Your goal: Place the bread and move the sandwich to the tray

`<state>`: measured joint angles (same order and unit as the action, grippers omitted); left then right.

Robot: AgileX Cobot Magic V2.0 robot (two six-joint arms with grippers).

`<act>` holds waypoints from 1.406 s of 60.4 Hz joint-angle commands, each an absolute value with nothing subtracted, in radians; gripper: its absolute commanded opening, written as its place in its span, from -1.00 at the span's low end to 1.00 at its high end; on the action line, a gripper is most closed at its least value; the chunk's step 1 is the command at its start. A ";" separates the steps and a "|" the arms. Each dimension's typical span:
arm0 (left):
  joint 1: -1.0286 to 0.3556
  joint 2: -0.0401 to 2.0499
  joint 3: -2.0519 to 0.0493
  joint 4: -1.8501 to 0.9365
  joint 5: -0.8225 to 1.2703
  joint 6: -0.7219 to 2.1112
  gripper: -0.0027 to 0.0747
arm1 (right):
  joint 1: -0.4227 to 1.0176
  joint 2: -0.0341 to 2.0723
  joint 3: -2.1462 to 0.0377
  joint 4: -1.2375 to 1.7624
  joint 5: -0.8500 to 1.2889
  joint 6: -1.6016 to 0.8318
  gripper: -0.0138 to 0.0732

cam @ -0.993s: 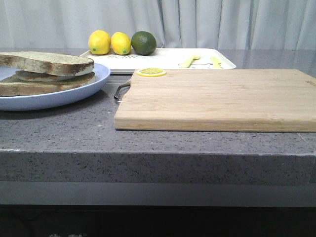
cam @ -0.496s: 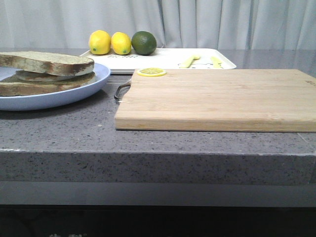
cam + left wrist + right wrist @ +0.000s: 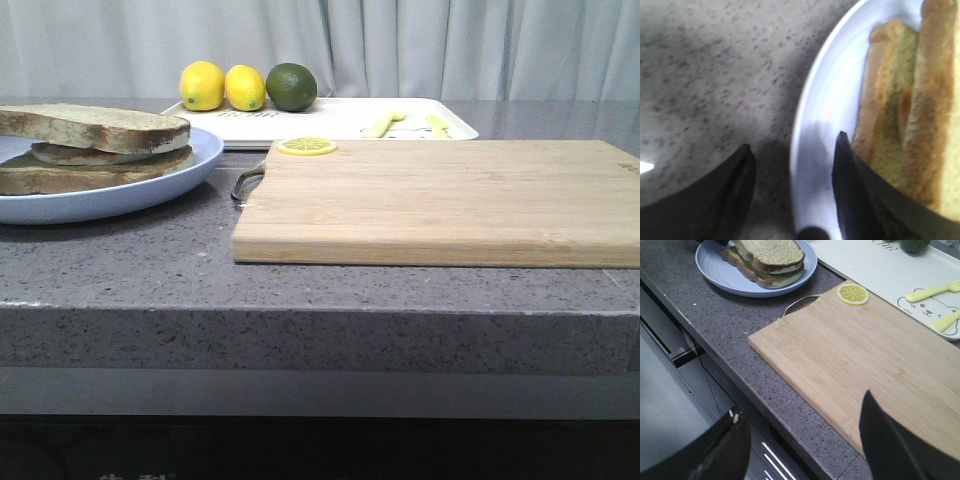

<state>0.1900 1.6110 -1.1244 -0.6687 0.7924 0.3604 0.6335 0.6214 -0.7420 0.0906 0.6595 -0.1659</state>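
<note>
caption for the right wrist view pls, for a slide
Open right gripper above cutting board; sandwich on blue plate.

- Front camera sits low, near counter height, looking forward across the cutting board (image 3: 440,200) toward the tray (image 3: 330,118) and curtain.
- Left wrist camera is pressed in close, looking down on the blue plate (image 3: 820,130) rim and the speckled counter.
- Right wrist camera hangs high off the counter's front edge, angled down; it shares board, plate and tray with the front view.
</note>
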 commanded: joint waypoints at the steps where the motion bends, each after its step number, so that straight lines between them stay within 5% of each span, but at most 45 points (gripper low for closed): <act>1: 0.192 1.591 -1.154 -0.758 0.766 0.389 -0.09 | 0.635 0.620 -0.770 0.084 0.579 -0.169 0.43; 32: 0.192 1.629 -1.154 -0.755 0.774 0.398 -0.97 | 0.635 0.620 -0.770 0.084 0.579 -0.169 0.43; 85: 0.100 1.627 -1.511 -0.934 0.793 0.395 -0.98 | 0.635 0.620 -0.770 0.083 0.579 -0.169 0.43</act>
<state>0.1233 1.6281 -1.4229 -0.8136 0.8508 0.4160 0.6335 0.6214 -0.7420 0.0906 0.6595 -0.1659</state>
